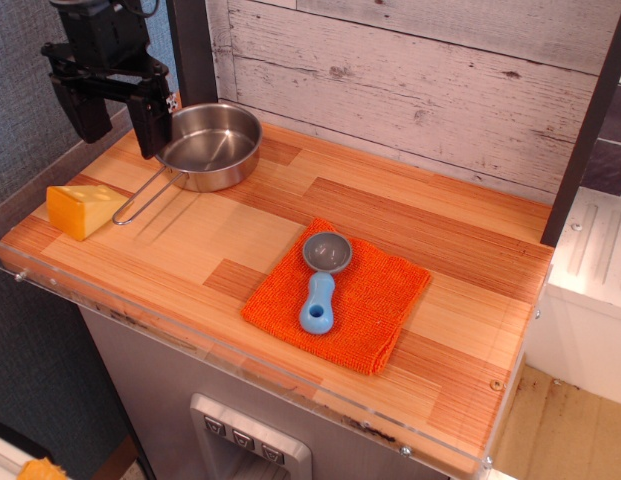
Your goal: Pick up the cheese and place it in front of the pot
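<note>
The cheese, a small yellow-orange wedge with a paler top, lies on the wooden counter near its front left corner, just left of the pot's handle tip. The pot is a shallow shiny steel pan at the back left, its wire-loop handle pointing toward the front left. My black gripper hangs in the air above the counter's back left, beside the pot's left rim and well above and behind the cheese. Its two fingers are spread apart and hold nothing.
An orange cloth lies mid-counter with a grey-and-blue scoop on it. A clear acrylic lip runs along the front and left edges. A white plank wall stands behind, with a dark post by the gripper.
</note>
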`<state>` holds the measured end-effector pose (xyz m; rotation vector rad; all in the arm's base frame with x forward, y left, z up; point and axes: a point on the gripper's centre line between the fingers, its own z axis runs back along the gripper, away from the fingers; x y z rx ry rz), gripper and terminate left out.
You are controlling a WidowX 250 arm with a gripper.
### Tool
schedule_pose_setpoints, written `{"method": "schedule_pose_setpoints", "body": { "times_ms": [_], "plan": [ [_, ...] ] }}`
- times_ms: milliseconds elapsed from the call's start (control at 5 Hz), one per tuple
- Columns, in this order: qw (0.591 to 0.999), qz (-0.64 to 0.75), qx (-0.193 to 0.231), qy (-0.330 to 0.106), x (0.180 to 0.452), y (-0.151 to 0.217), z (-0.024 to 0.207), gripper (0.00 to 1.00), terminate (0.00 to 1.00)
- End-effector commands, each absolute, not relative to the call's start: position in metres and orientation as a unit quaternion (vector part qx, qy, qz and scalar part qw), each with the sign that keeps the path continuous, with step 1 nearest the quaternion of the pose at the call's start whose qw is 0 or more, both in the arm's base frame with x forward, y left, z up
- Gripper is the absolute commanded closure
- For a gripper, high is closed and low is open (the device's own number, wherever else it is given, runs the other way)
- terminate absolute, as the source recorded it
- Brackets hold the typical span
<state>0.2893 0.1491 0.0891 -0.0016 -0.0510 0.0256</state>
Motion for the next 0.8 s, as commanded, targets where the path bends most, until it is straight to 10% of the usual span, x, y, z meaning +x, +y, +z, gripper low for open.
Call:
{"method": "schedule_pose_setpoints", "body": {
  "times_ms": [0, 400, 600],
  "plan": [
    [0.998, 0.000, 0.028, -0.058, 0.3045, 0.1543, 0.1055, 0.00, 0.00],
    [0.995, 0.008, 0.059, -0.084, 0.3038, 0.1539, 0.1059, 0.00, 0.00],
    [0.995, 0.008, 0.059, -0.084, 0.3038, 0.1539, 0.1059, 0.00, 1.00]
  ]
}}
